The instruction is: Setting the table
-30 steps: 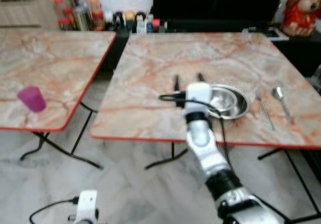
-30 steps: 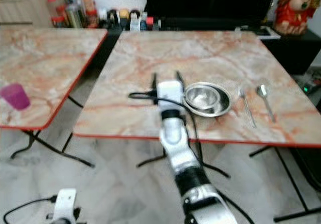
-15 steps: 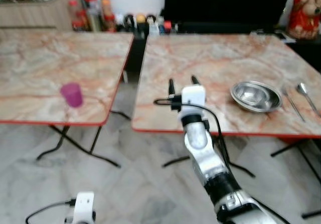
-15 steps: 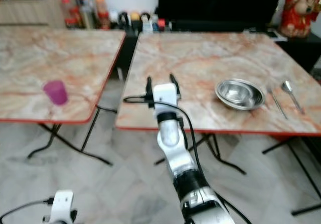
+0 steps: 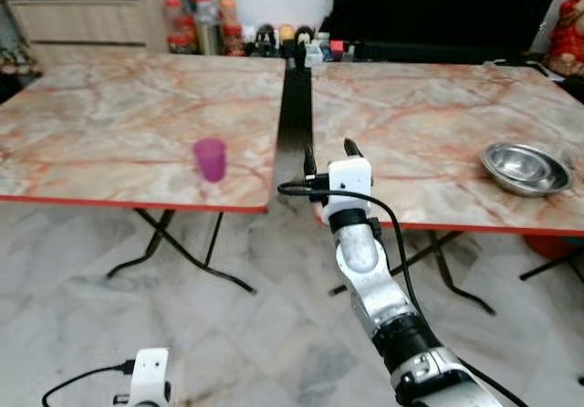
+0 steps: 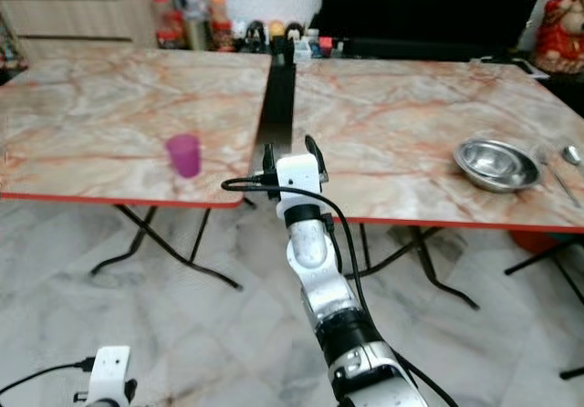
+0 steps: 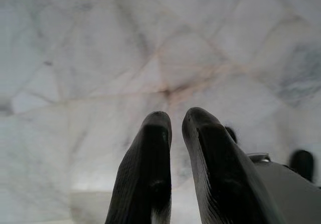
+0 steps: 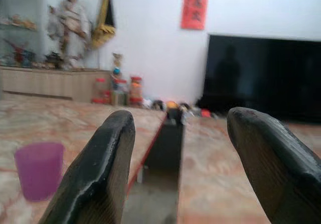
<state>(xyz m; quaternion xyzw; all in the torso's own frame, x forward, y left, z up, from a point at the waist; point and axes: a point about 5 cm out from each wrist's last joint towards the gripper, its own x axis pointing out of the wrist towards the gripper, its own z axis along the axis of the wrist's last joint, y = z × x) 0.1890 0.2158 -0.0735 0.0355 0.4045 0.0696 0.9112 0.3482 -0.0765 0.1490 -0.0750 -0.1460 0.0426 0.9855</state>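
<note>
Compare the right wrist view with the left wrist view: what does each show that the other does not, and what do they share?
Right wrist view: the purple cup on a marble-patterned table, jars by the wall, a dark screen, a red hanging, and the right gripper with fingers wide apart.

Left wrist view: pale floor tiles beneath the left gripper, fingers close together.

Shared: two black fingers in the foreground.

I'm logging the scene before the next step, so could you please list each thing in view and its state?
Small purple plastic cup: upright, on the left marble-patterned table.
Round steel bowl: upright, near the right marble-patterned table's front edge.
Right hand: open, holding nothing, raised at the gap between the tables.
Left hand: shut, holding nothing, pointing at the floor.
</note>
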